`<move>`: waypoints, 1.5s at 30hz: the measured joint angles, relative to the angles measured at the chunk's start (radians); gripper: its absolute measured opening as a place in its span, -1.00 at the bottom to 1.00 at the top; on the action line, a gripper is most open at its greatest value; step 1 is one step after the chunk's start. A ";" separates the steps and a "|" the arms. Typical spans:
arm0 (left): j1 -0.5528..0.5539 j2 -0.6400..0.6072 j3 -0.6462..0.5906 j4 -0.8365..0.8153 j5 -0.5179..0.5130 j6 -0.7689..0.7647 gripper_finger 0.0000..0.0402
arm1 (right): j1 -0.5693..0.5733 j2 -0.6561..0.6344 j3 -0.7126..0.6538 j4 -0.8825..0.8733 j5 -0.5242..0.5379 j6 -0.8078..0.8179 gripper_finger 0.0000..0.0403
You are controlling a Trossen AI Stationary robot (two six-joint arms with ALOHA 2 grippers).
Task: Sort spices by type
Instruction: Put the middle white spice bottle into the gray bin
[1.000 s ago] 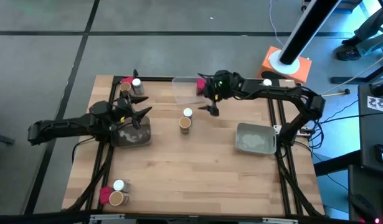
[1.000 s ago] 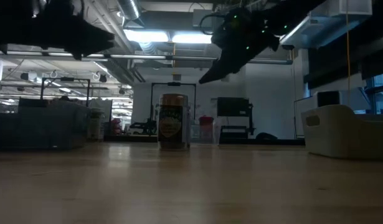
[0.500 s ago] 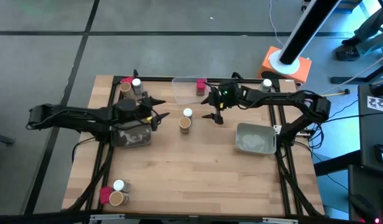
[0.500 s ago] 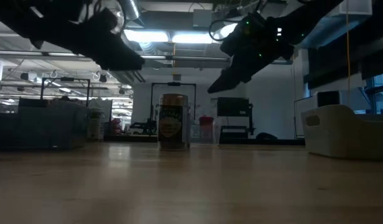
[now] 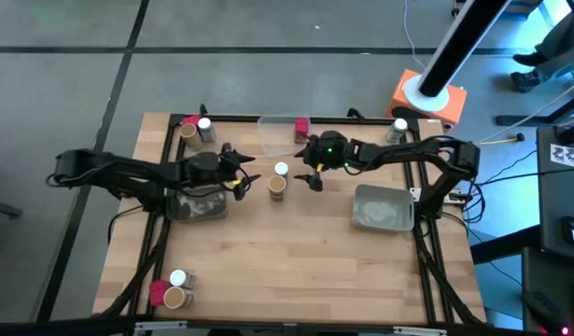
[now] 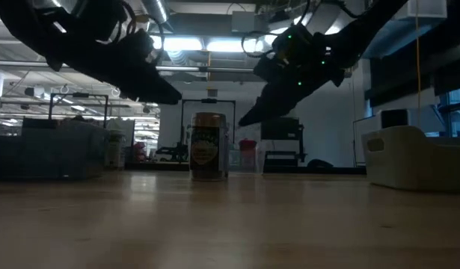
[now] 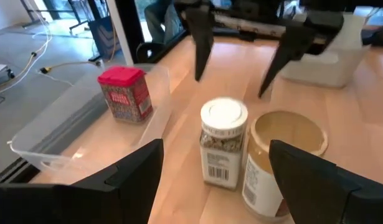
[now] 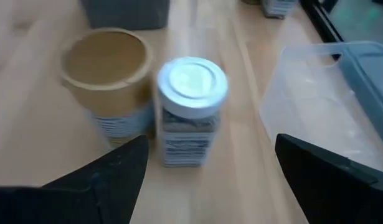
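- Tan-brown round-topped cylinder (image 5: 277,186) and clear white-capped jar (image 5: 281,170) are seen touching, mid-table.
- Left gripper (image 5: 247,175) and right gripper (image 5: 311,177) flank them, jaws apart.
- Jar is judged light, rigid, slick; best gripped mid-body.

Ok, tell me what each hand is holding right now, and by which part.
Nothing is held. The left hand and right hand are both open, flanking the white-capped jar and the tan cylinder mid-table.

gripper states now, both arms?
Left gripper: open, empty, beside the middle spice pair.
Right gripper: open, empty, on the pair's other side.
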 joint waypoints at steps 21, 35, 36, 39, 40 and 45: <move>-0.005 0.232 0.000 0.117 -0.002 0.008 0.40 | 0.030 0.118 0.001 0.220 -0.003 0.085 0.73; -0.038 0.227 -0.001 0.094 0.003 0.041 0.40 | 0.065 0.198 0.001 0.397 0.063 0.116 0.73; -0.042 0.226 -0.001 0.093 0.003 0.041 0.40 | 0.065 0.198 0.001 0.395 0.063 0.115 0.73; -0.051 0.225 -0.001 0.090 0.003 0.042 0.40 | 0.065 0.198 0.001 0.404 0.063 0.116 0.73; -0.053 0.222 -0.001 0.087 0.003 0.041 0.40 | 0.065 0.198 0.001 0.412 0.063 0.117 0.73; -0.053 0.181 -0.001 0.036 0.003 0.041 0.40 | 0.065 0.198 0.002 0.427 0.063 0.126 0.73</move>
